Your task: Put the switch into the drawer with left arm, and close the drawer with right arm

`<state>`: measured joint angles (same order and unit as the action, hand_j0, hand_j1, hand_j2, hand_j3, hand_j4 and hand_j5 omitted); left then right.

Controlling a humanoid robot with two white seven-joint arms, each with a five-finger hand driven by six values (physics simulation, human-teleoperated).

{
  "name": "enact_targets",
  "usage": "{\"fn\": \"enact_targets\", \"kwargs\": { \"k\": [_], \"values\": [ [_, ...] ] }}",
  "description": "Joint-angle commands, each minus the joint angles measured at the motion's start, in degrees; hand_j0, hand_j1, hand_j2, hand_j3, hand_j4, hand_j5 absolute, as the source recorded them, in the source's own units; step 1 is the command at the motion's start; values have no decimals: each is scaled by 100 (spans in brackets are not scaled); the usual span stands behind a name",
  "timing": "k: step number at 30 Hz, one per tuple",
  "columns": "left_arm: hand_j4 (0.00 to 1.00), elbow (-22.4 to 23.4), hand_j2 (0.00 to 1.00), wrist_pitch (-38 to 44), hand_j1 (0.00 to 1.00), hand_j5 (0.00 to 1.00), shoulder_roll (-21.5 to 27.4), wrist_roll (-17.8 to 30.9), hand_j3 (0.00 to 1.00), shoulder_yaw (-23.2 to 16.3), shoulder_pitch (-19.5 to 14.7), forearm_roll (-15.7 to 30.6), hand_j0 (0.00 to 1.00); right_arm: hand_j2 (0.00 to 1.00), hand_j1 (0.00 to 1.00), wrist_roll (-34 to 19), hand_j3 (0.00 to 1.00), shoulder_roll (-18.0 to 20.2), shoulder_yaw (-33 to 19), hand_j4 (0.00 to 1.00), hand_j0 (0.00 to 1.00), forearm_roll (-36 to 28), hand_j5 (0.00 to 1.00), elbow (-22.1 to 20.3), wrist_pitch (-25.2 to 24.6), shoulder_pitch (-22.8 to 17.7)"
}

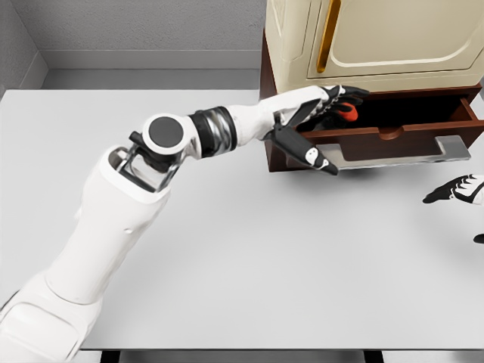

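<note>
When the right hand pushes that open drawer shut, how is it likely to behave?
The drawer looks like rigid wood, so it should probably slide straight in without flexing. Its wide grey handle gives a broad push surface. The left hand reaches over its opening, so pushing now would likely catch it.

White arm (113,219) — black disc joint, black-fingered hand (333,102).

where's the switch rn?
Head view, upper right: the switch is in the open drawer under the cream cabinet.
</note>
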<state>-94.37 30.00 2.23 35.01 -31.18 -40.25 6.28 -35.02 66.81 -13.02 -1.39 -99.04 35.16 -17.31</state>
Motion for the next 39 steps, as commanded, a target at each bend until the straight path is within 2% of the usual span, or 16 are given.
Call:
{"fn": "enact_targets", "kwargs": {
  "k": [1, 4, 6, 9, 11, 14, 15, 18, 22, 24, 28, 30, 34, 36, 38, 39],
  "values": [
    [100, 182, 100, -3, 100, 100, -223, -1, 100, -169, -18, -223, 100, 86, 86, 2, 86, 7, 1, 86, 86, -37, 86, -2, -16, 0],
    [100, 516, 100, -38, 100, 100, -223, -1, 100, -266, -211, -232, 100, 81, 81, 2, 81, 7, 1, 81, 81, -37, 81, -2, -16, 0],
    [100, 780, 100, -38, 100, 100, -223, -1, 100, -327, -343, -232, 100, 73, 73, 2, 73, 7, 1, 73, 73, -37, 73, -2, -16, 0],
    [100, 1061, 100, -56, 100, 100, -223, -1, 100, -398, -457, -232, 100, 73, 73, 2, 73, 7, 1, 73, 73, -37, 73, -2, -16, 0],
    [100, 965, 100, -56, 100, 100, -223, -1, 100, -380, -449, -223, 100, 73, 73, 2, 73, -10, 1, 73, 73, -45, 73, -2, -16, 0],
    [100, 165, 100, 32, 100, 100, -223, -1, 100, -363, -378, -180, 100, 56, 56, 2, 56, -10, 1, 56, 56, -63, 56, -2, -16, 35],
    [100, -134, 100, 32, 100, 100, -223, -1, 100, -345, -220, -179, 100, 54, 54, 2, 54, -10, 1, 54, 54, -63, 54, -2, -16, 61],
    [100, -591, 100, 14, 100, 100, -223, -1, 100, -319, -97, -180, 100, 54, 54, 2, 54, -1, 1, 54, 54, -54, 54, -2, -16, 158],
    [100, -670, 100, -372, 100, 100, 14, -1, 100, -152, -9, -171, 100, 55, 55, 2, 55, -1, 1, 55, 55, -63, 55, -2, -16, 264],
    [100, -670, 100, -1399, 100, 100, 374, -1, 100, 50, 307, -171, 100, 56, 56, 2, 56, -1, 10, 56, 56, -54, 56, -2, -16, 299],
    [100, -670, 100, -5195, 100, 100, 1165, -1, 100, 1008, 1370, -153, 100, 56, 56, 2, 56, -1, 106, 56, 56, -54, 56, -2, -16, 431],
    [100, -670, 100, -6500, 100, 100, 1534, -1, 100, 1386, 1634, -4, 100, 56, 56, 2, 56, -1, 343, 56, 56, -45, 56, -2, -16, 703],
    [100, -670, 100, -6500, 100, 100, 1983, -1, 100, 1966, 2170, 84, 100, 58, 58, 2, 58, -10, 660, 58, 58, -45, 58, -2, -16, 967],
    [100, -635, 100, -6500, 100, 100, 2308, -1, 100, 2344, 2662, 67, 100, 58, 58, 2, 58, -10, 713, 58, 58, -45, 58, -2, -16, 967],
    [100, -381, 100, -6500, 100, 100, 2457, -1, 100, 2783, 3137, 49, 100, 60, 60, 2, 60, -10, 792, 60, 60, -45, 60, -2, -16, 1081],
    [100, -12, 100, -6500, 100, 100, 2457, -1, 100, 3126, 3313, 49, 100, 60, 60, 2, 60, -10, 818, 60, 60, -45, 60, -2, -16, 1125]
  ]
}}
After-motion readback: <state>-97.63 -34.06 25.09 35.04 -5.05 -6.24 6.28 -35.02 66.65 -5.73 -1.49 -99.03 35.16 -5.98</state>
